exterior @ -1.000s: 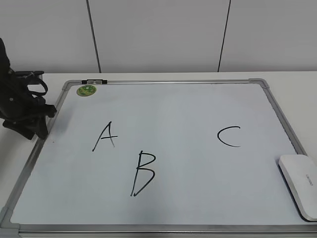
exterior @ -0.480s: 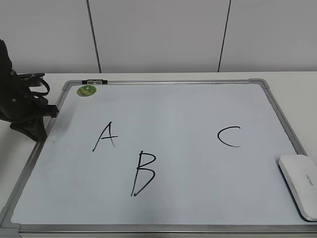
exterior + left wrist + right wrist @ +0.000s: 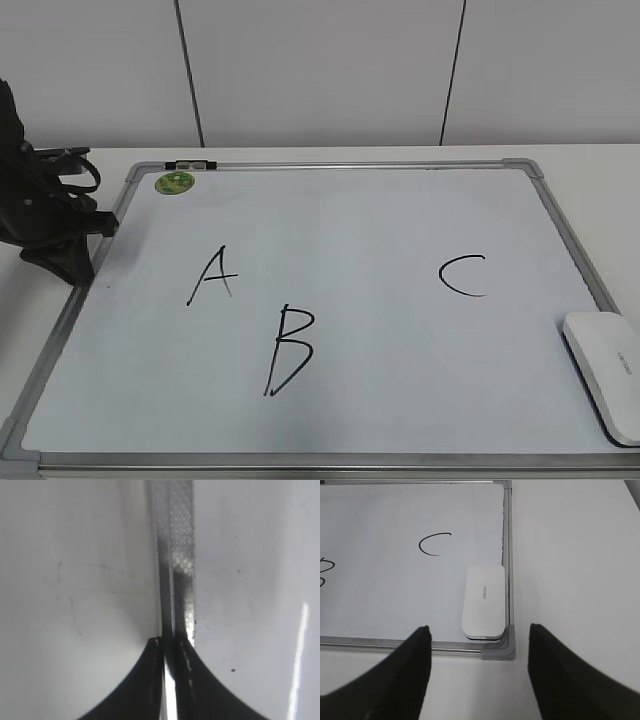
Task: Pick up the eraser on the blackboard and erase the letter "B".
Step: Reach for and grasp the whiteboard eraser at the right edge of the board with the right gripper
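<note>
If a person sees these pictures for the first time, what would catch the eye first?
Probably the three black letters on the blackboard: "A" at left, the letter "B" lower in the middle, "C" at right. Next, the eraser lying at the board's near right corner. The left end effector looks shut on the board's left frame.

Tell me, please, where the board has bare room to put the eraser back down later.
Bare: the wide stretch between the "B" and "C", and the strip above the letters. Tighter around the "A" and the eraser at the blackboard edge.
</note>
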`<state>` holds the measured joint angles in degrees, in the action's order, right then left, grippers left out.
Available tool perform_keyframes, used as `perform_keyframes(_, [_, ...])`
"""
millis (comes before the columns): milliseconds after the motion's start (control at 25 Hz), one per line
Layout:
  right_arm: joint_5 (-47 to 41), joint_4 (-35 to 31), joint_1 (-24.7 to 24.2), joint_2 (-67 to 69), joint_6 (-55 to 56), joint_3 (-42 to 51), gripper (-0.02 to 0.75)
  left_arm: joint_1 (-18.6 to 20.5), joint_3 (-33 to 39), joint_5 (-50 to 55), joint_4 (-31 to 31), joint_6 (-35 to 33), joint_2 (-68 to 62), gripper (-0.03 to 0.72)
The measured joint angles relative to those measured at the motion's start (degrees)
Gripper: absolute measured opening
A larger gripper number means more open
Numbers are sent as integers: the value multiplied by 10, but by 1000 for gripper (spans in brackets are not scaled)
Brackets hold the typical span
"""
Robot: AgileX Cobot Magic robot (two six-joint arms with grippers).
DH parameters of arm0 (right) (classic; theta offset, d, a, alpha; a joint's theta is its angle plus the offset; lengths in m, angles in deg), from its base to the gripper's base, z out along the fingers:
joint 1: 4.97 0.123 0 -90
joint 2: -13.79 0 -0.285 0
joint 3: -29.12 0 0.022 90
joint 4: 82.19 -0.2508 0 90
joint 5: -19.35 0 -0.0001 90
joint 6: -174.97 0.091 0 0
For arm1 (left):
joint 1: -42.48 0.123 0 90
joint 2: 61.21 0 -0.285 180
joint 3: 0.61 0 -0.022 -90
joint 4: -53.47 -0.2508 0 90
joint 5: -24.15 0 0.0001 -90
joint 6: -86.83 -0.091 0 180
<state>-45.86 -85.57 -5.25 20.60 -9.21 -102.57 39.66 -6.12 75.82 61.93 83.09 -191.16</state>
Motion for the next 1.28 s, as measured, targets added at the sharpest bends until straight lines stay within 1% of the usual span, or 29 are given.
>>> perform_keyframes(1000, [0, -8, 0, 0, 0, -7, 477, 0, 0, 2, 0, 0, 0, 11])
perform_keyframes(1120, [0, -8, 0, 43, 0, -28, 486, 0, 0, 2, 0, 0, 0, 11])
perform_keyframes(1280, [2, -9, 0, 166, -14, -52, 492, 0, 0, 3, 0, 0, 0, 11])
